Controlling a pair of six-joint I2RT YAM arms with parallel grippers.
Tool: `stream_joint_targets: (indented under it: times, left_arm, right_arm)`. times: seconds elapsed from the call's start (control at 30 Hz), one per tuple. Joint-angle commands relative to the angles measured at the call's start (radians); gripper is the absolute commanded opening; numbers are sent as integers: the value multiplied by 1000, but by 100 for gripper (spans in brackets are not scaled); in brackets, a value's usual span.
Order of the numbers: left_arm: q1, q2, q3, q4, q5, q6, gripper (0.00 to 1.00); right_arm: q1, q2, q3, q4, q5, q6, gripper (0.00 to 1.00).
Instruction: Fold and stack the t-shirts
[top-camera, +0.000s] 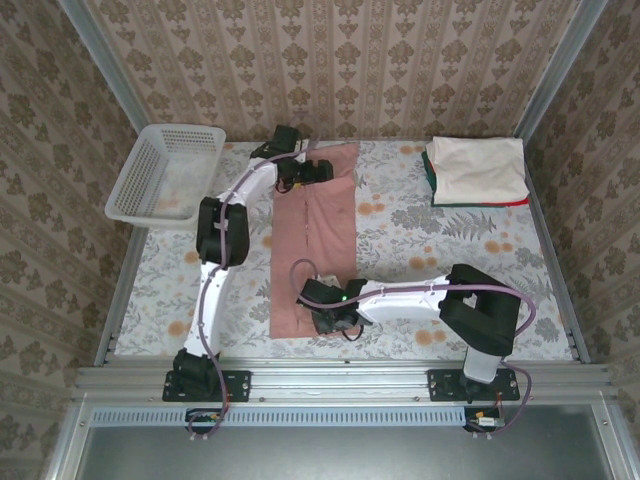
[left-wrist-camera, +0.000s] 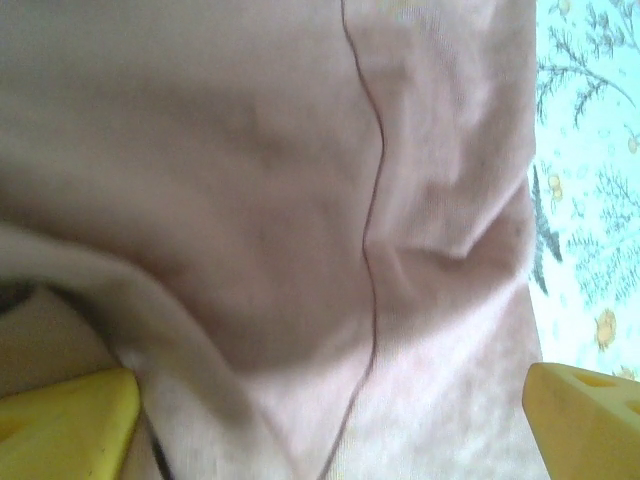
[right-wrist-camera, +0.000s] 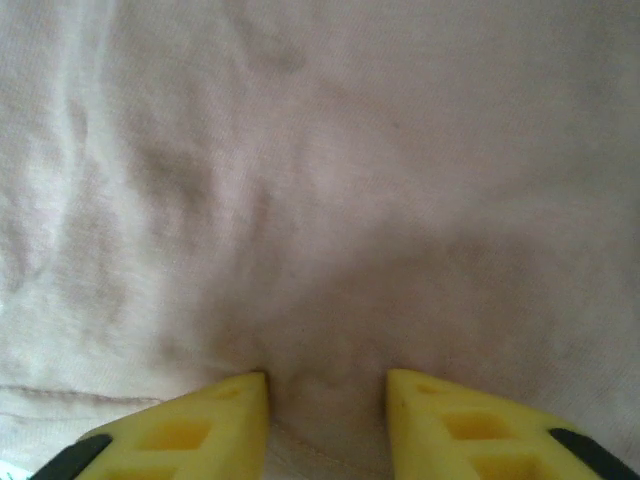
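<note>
Pink pair of trousers (top-camera: 315, 240) lies as a long folded strip mid-table, running near to far; the folded stack (top-camera: 478, 170) sits at the far right. Left gripper (left-wrist-camera: 330, 400) is over its far end, fingers wide apart. Right gripper (right-wrist-camera: 327, 385) presses its near end, fingers narrowly apart with cloth bunched between; cannot tell if clamped.

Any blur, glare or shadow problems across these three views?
Top external: sharp, evenly lit. Left wrist: pink trousers in soft focus, tablecloth strip at right overexposed. Right wrist: fabric blurred from closeness, shadow pooling just above the right gripper.
</note>
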Motion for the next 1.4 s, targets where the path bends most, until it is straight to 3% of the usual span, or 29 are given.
stream_joint_targets:
  times: [0.0,0.17,0.43,0.53,0.63,0.8,0.97,1.17,1.23,1.37]
  left_arm:
    - [15,-196,-79,-20,17,37,100]
    - [38,-405,-254,-24,7,29,100]
    - [80,-728,-637,0,-59,26,100]
    - [85,-895,-897,77,-87,2,100]
    - [74,-1060,-1180,160,-80,-51,100]
    - [21,-1302,-1606,279,-80,-181,98]
    - [-54,-1493,-1773,271,-89,-243,84]
    - [-73,-1545,-1848,280,-61,-267,77]
    - [-123,-1538,-1866,308,-58,-283,75]
    - [-183,-1508,-1883,342,-85,-300,66]
  right_arm:
    - [-1,-7,-4,-22,5,5,26]
    - [1,-70,-19,-23,36,0,4]
    - [5,-145,-55,-27,43,3,3]
    - [7,-152,-81,5,5,1,10]
    - [8,-139,-77,-26,4,8,29]
    - [28,-124,7,-59,30,-40,36]
    - [26,16,121,-93,28,-80,39]
    - [26,102,181,-140,41,-73,38]
    - [26,106,185,-152,45,-74,35]
    - [29,81,177,-172,69,-63,12]
